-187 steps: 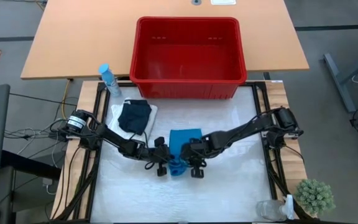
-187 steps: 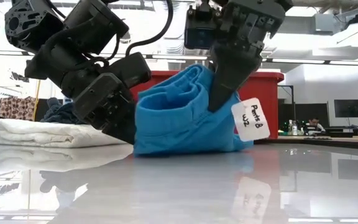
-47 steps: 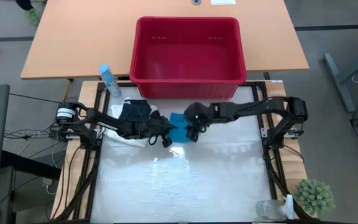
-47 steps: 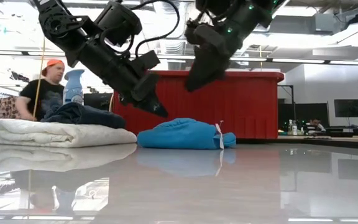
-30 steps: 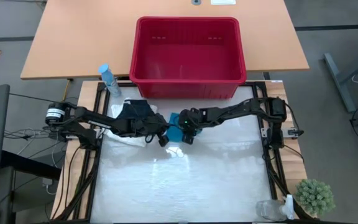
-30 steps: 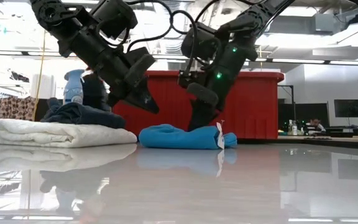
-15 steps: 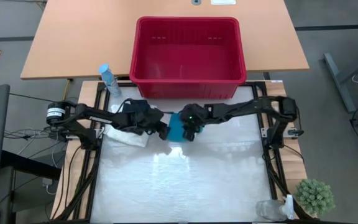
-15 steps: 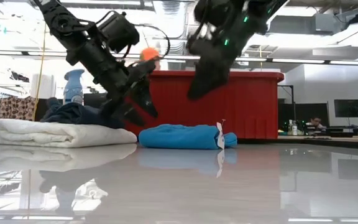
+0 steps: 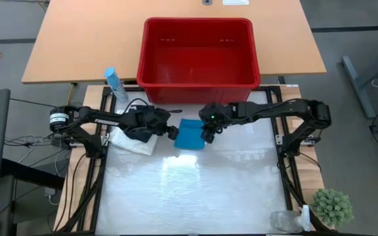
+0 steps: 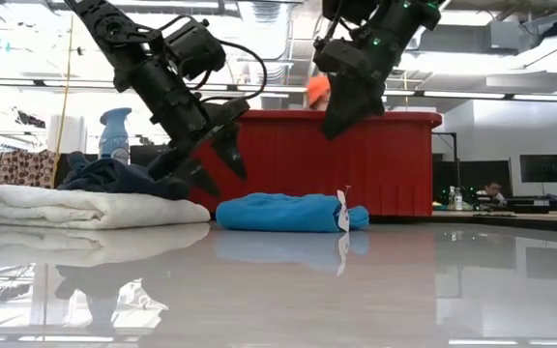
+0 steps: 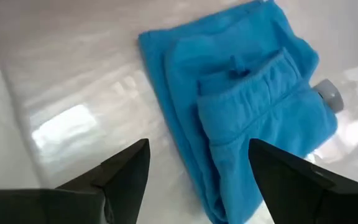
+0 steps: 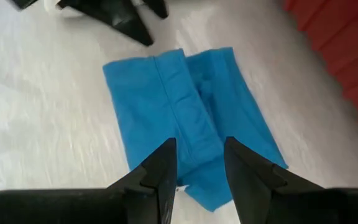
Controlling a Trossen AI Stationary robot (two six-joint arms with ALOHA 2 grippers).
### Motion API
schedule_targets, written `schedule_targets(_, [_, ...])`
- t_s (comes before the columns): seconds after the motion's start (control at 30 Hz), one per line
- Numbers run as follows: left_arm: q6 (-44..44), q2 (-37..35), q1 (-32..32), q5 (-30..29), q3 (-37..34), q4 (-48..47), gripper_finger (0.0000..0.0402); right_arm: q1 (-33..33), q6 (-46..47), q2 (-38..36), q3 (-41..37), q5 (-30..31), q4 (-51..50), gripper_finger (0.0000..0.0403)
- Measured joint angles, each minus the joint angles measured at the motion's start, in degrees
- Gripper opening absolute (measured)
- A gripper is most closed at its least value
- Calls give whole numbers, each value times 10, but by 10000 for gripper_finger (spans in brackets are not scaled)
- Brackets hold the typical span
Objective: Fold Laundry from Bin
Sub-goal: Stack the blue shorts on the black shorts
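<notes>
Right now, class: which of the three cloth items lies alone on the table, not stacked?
The blue cloth, folded flat beside the bin. The dark cloth sits on the white cloth.

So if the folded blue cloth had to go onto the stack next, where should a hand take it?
Probably the blue cloth by its long edge facing the left hand, coming in low from that side: it lies flat, and that hand is open beside it.
</notes>
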Motion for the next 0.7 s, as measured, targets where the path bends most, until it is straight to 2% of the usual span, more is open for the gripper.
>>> schedule_targets(0.17, [6, 14, 0, -22, 26, -24, 264, 7, 0, 0, 0, 0, -18, 154])
schedule_targets(0.47, [15, 122, -11, -9, 117, -92, 264, 18, 9, 0, 0, 0, -62, 154])
schedule_targets(0.7, [-3, 182, -12, 4, 157, -86, 264, 41, 28, 0, 0, 0, -94, 154])
